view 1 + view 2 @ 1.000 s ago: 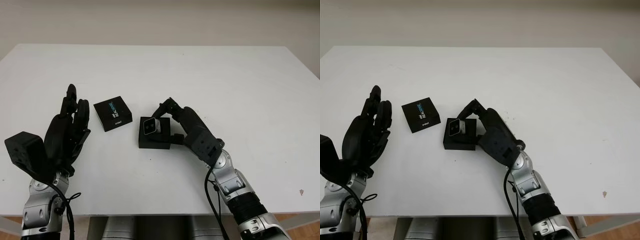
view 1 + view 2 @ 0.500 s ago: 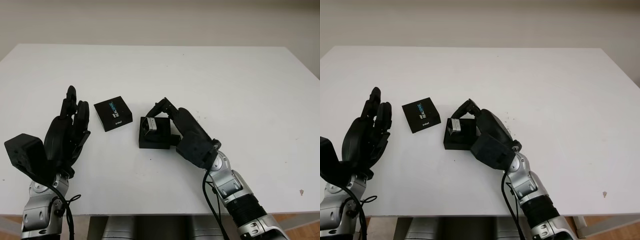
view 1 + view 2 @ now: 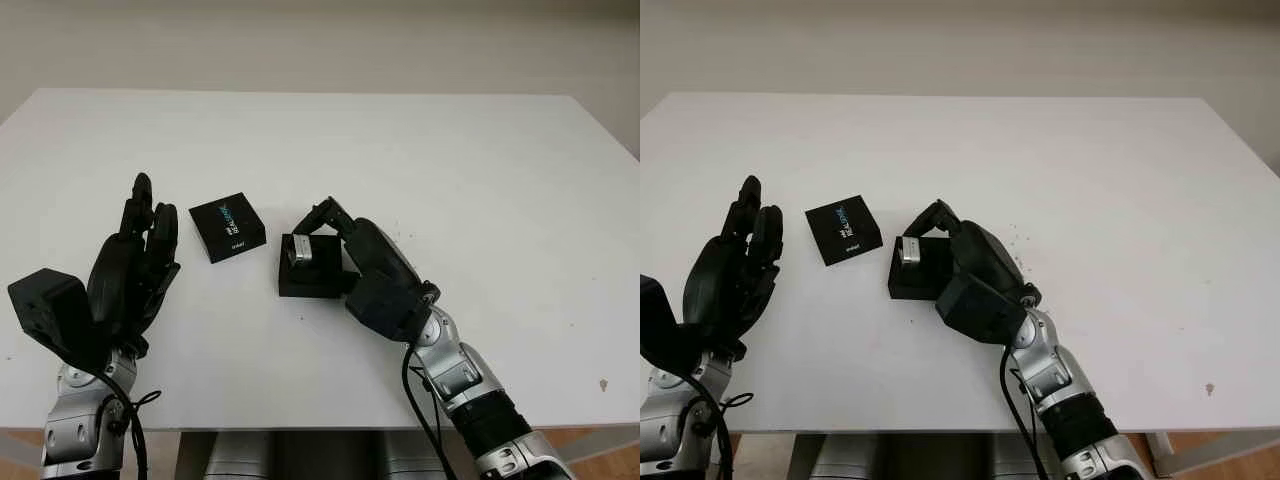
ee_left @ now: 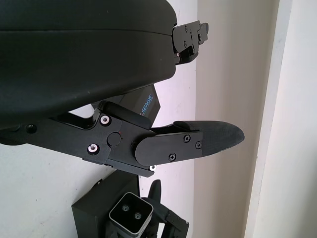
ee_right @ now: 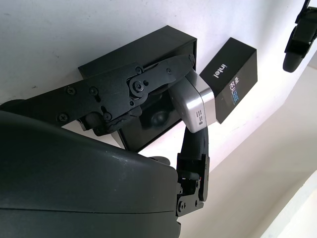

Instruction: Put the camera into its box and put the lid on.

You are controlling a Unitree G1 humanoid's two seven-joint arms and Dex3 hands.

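Note:
My right hand (image 3: pixel 318 238) is shut on a small silver camera (image 3: pixel 300 251), which it holds tilted just over the open black box (image 3: pixel 303 281) near the middle of the table. In the right wrist view the camera (image 5: pixel 194 103) sits pinched between the fingers (image 5: pixel 143 84) above the box's dark cavity (image 5: pixel 156 116). The black lid (image 3: pixel 227 226) with blue print lies flat on the table to the left of the box. My left hand (image 3: pixel 140 240) hovers open at the near left, a little left of the lid.
The white table (image 3: pixel 480 180) stretches wide to the right and back. Its front edge runs just below both forearms. A pale wall stands behind the far edge.
My right hand has rolled the camera, turning its lens face from upward toward the left. The left hand and lid have stayed put.

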